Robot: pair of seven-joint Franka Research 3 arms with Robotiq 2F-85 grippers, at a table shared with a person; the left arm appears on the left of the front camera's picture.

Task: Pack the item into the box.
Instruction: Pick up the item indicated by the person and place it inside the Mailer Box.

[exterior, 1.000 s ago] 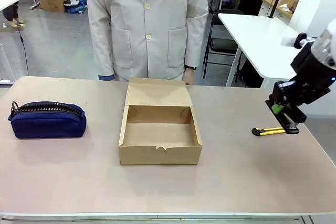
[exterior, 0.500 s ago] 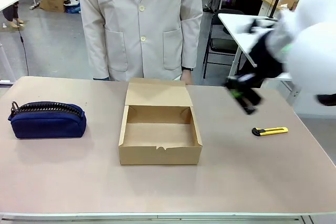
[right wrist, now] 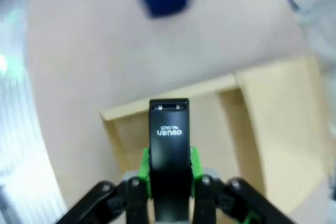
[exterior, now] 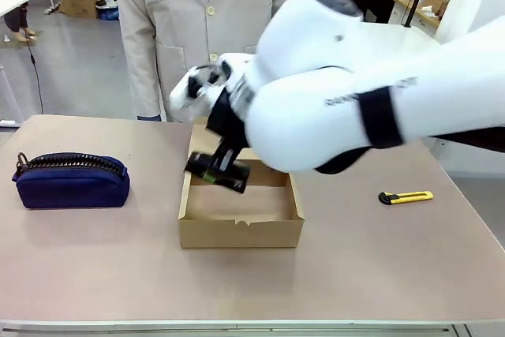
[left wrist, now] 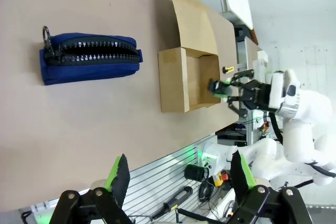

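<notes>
My right claw (right wrist: 169,167) is clamped on the one stapler (right wrist: 169,135), green pads pressed to both sides of its glossy black body, and the end with the white print points away from the wrist. From the front camera I see that claw (exterior: 211,175) reaching across the middle of the table (exterior: 355,274) on its white arm, with the stapler held tilted over the left rear part of the open box (exterior: 241,234). In the right wrist camera the stapler's tip sits over the box's bare brown floor, close to one inner wall; whether it touches the cardboard I cannot tell.

My left claw (left wrist: 178,174) hangs well back from the work with its two fingers spread wide apart and nothing between them. Its camera looks down on the table from a height.

Counting what lies on the table: one cardboard box, its lid flap folded open and lying flat toward the far side; one navy zippered pouch (exterior: 71,183) well to the left of the box, zip upward with a ring at its left end; one yellow utility knife (exterior: 405,197) lying flat, well to the right of the box. One person (exterior: 209,29) in a pale buttoned coat stands at the far edge, just behind the box.
</notes>
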